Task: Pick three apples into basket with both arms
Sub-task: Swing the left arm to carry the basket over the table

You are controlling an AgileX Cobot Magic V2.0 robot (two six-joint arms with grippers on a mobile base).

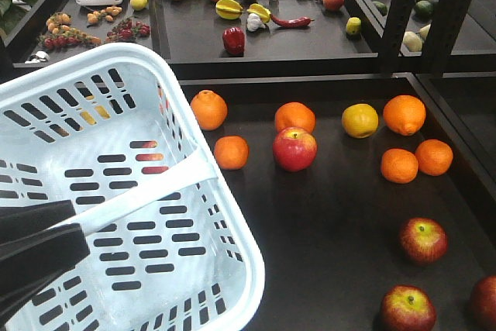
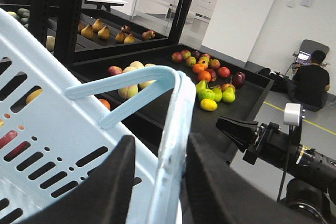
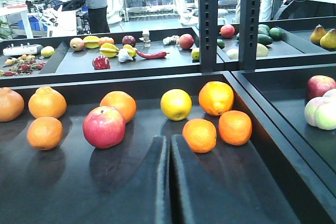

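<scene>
Left pincer [image 2: 161,140]: closed on the band handle of the basket [image 1: 77,66] — one black finger on each side of the pale band.
Right pincer [image 3: 169,140]: fingers pressed almost together with only a thin slit between them, holding nothing; it hangs low over the bare dark tabletop [image 1: 333,222].
Basket: pale blue with slotted sides, filling the near left of the front view, set at an angle to the tabletop's edge.
Apples [image 1: 423,239]: three dark red ones at the near right of the tabletop, close together, all outside the basket; the rightmost is cut off by the frame edge.
Apples to left pincer: well apart — the basket's near right corner lies between them.
Apples to right pincer: cannot tell; they do not show in its wrist view.
Other fruit: a brighter red apple [image 1: 294,149] sits mid-tabletop among oranges [image 1: 209,108] and a yellow fruit [image 1: 360,120], ahead and left of the right fingertips.
</scene>
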